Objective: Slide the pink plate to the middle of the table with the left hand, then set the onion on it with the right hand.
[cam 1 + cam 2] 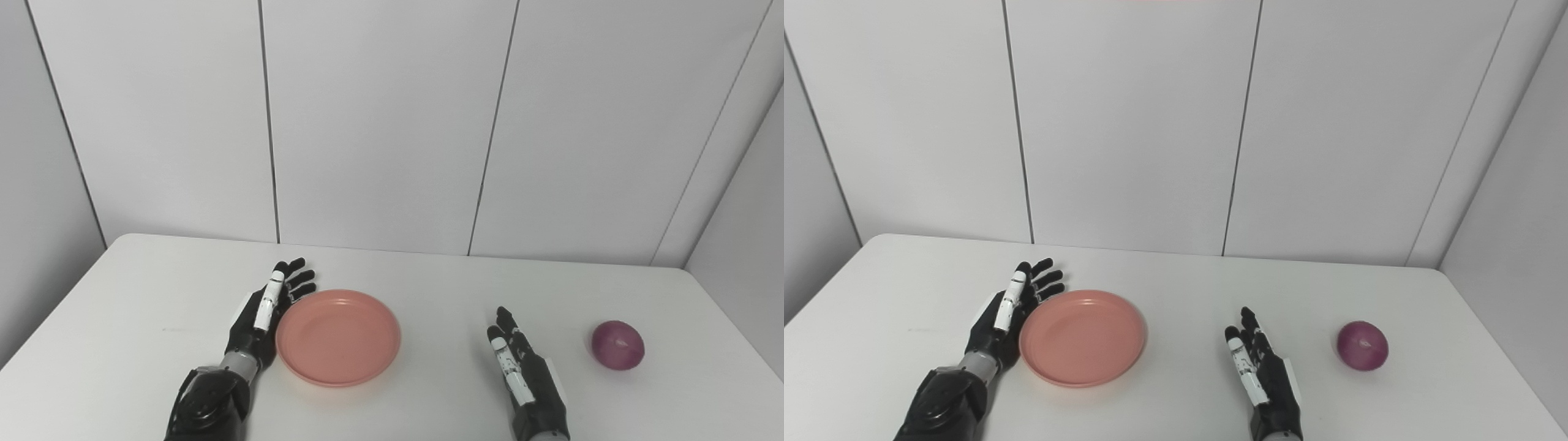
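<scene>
Seen from above a white table [1176, 288] backed by pale wall panels [1127, 122]. Pink plate [1083, 337] lying flat, left of centre, holding nothing. Left hand [1013, 312] set edge-on right against the plate's left rim, fingers straight and slightly fanned, pointing toward the far wall, gripping nothing. Right hand [1265, 370] resting low near the front edge, right of the plate and well apart from it, fingers extended and close together, also empty. Purple onion [1362, 345] sitting alone on the table farther right, near the right hand but clear of it.
</scene>
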Controlling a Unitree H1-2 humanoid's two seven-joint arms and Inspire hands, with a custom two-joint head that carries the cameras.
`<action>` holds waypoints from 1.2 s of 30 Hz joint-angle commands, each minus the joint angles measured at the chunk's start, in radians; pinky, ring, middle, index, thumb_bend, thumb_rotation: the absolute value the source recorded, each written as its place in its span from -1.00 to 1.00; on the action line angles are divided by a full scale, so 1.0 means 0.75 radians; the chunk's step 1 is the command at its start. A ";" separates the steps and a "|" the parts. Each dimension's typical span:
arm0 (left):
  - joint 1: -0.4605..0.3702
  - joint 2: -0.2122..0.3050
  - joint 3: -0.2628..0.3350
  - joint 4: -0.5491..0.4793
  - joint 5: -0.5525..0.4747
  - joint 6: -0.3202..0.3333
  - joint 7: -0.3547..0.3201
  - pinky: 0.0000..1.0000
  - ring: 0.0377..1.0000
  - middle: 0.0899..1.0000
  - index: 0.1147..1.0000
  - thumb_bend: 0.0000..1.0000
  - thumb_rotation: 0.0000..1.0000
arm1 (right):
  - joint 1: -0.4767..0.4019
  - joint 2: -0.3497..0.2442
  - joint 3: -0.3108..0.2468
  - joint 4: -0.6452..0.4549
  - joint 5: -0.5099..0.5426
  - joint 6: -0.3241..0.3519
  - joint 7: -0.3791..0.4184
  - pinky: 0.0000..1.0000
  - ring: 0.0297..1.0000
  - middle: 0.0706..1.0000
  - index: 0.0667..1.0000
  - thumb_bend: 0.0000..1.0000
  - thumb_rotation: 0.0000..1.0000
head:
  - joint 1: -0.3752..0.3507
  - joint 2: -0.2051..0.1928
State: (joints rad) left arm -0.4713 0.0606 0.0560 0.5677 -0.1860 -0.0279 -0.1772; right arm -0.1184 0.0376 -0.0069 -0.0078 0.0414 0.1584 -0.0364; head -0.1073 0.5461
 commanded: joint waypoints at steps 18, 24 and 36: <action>0.072 -0.110 -0.048 -0.088 0.058 0.023 0.062 0.72 0.74 0.74 0.76 0.05 1.00 | -0.045 0.013 0.023 0.019 0.004 0.003 0.024 1.00 1.00 0.96 0.94 0.05 0.38 | -0.034 -0.024; 0.088 -0.139 -0.056 -0.107 0.076 0.016 0.088 0.70 0.70 0.74 0.76 0.06 1.00 | -0.047 0.011 0.033 0.033 -0.006 -0.020 0.027 1.00 1.00 0.97 0.97 0.03 0.43 | -0.080 -0.027; 0.103 -0.143 -0.065 -0.119 0.079 0.000 0.074 0.74 0.74 0.77 0.79 0.04 1.00 | -0.059 0.010 0.065 0.039 -0.004 -0.011 0.049 1.00 1.00 1.00 0.99 -0.02 0.50 | -0.130 -0.029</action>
State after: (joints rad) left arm -0.4005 -0.0372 0.0136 0.4717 -0.1248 -0.0388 -0.1190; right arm -0.1348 0.0350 0.0183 0.0194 0.0302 0.1551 -0.0344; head -0.2056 0.5231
